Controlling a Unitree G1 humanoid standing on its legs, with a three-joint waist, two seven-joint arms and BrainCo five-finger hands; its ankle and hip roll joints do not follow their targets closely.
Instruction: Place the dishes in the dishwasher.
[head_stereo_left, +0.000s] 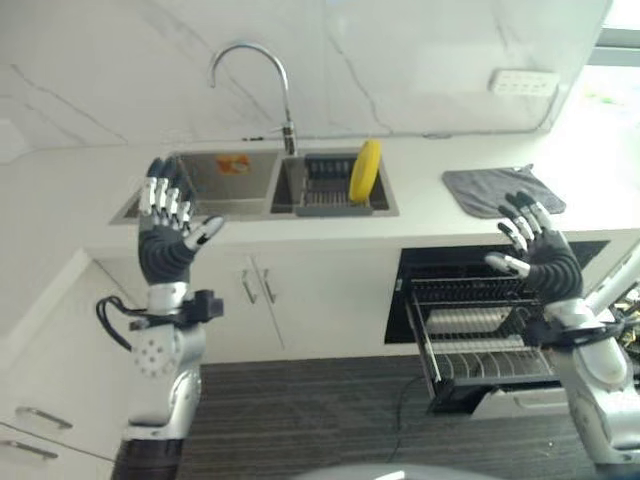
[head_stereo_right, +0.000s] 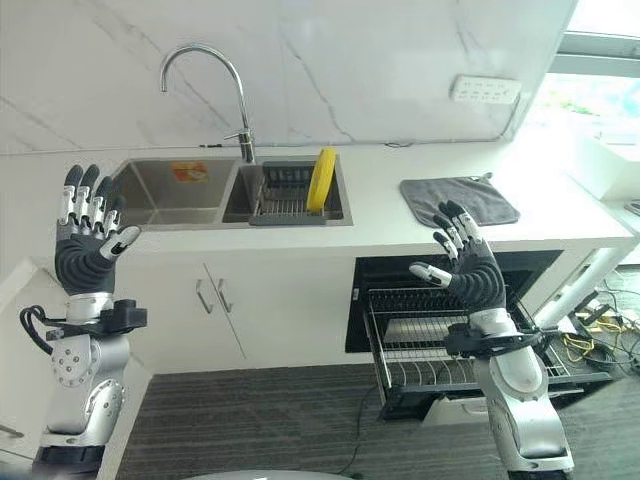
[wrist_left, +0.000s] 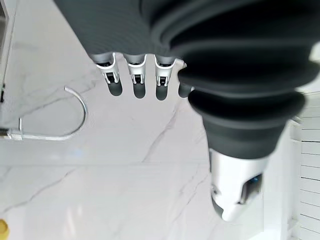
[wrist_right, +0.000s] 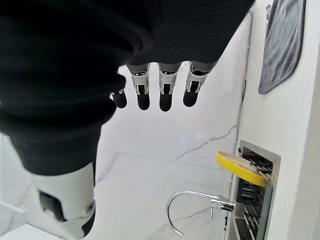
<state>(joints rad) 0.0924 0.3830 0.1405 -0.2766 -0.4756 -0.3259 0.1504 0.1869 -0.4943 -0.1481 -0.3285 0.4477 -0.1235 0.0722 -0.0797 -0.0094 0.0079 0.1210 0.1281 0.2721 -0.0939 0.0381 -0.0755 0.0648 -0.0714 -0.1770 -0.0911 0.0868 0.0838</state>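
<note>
Both hands, left and right, hover with fingers spread wide, empty. The yellow plate stands upright in the sink rack; a hasty grab could tip it sideways.

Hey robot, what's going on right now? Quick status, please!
Left robot hand and right robot hand both raised, open, empty. Yellow plate on edge in the sink rack. Dishwasher rack pulled out, nothing blocking it.
</note>
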